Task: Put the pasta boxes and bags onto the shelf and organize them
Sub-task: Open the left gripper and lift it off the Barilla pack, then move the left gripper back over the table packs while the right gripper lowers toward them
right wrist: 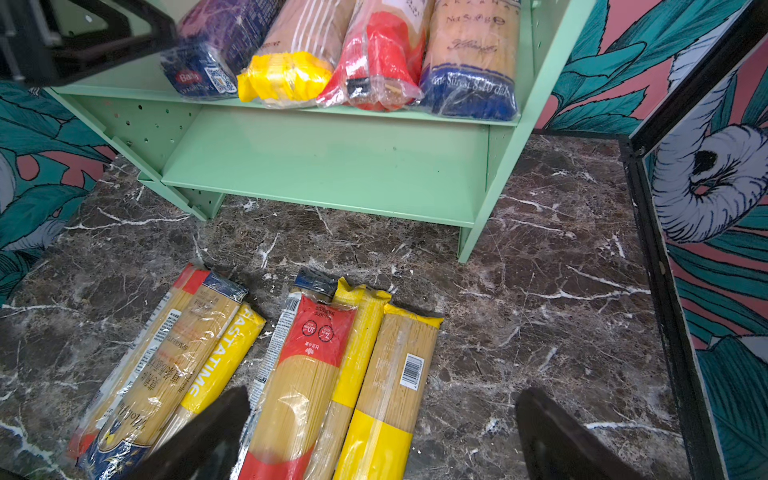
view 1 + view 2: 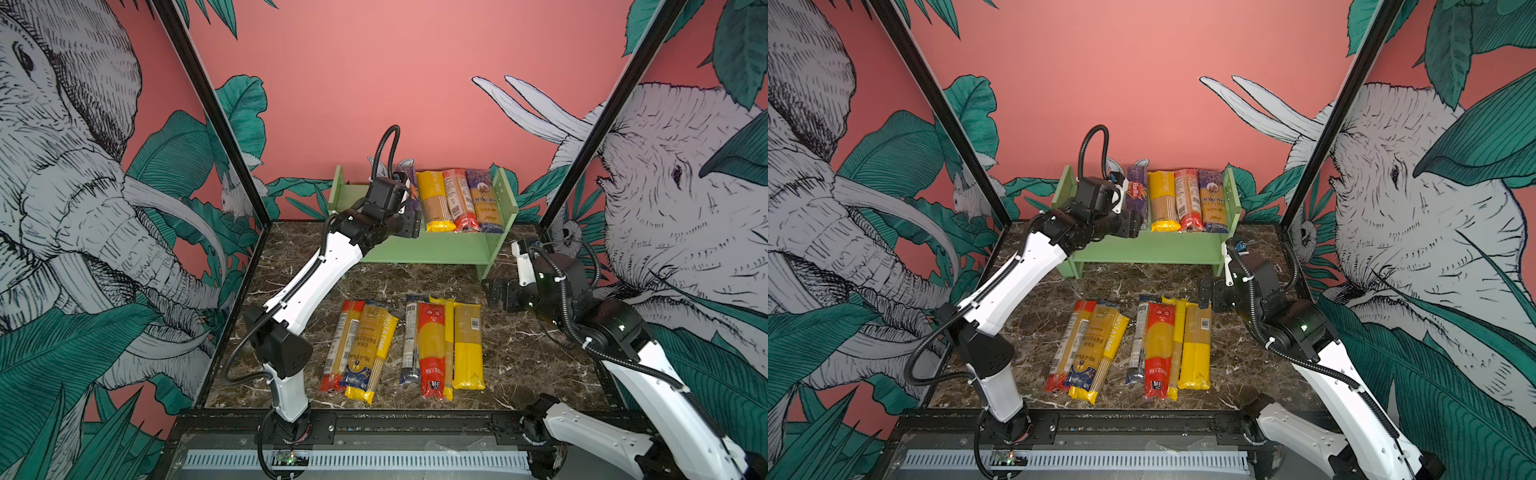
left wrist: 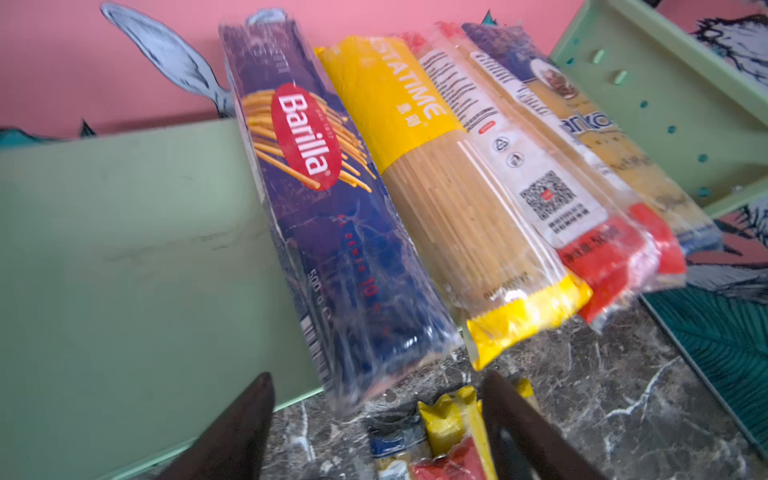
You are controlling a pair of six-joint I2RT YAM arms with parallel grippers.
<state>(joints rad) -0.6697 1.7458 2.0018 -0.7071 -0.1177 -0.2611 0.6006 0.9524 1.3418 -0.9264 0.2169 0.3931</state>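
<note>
Your left claw point(image 3: 378, 377) is hanging wide apart with nothing in it, just in front of the dark blue Barilla pack point(image 3: 332, 232). Your right claw point(image 1: 382, 392) is gaping wide too and holding nothing. It is floating above the tabletop point(image 1: 540, 270), near the packs lying there.

The Barilla pack is lying on the top level of the green shelf point(image 2: 415, 247), touching the yellow Pastatime pack point(image 3: 415, 124). Its near end is sticking out over the front edge, and that is what I am worrying about. If you are pulling the left claw back low, a finger point(image 3: 241, 424) could be bumping that end and dragging the pack off the shelf. Lifting a little while backing away is looking safer to me. The other packs up there are poking over the edge too, so a knock on one could be pushing its neighbours.

Now I am counting. Four packs are lying side by side on the top level: the Barilla pack, the Pastatime pack, a red-ended pack point(image 3: 540, 187) and a blue-ended Ankara pack point(image 3: 602, 137). The bottom level point(image 1: 332, 166) is holding none. Seven packs are lying on the tabletop, three in the left bunch point(image 2: 365, 345) and four in the right bunch point(image 2: 434, 349). That is making eleven packs, one shelf and two claws
</note>
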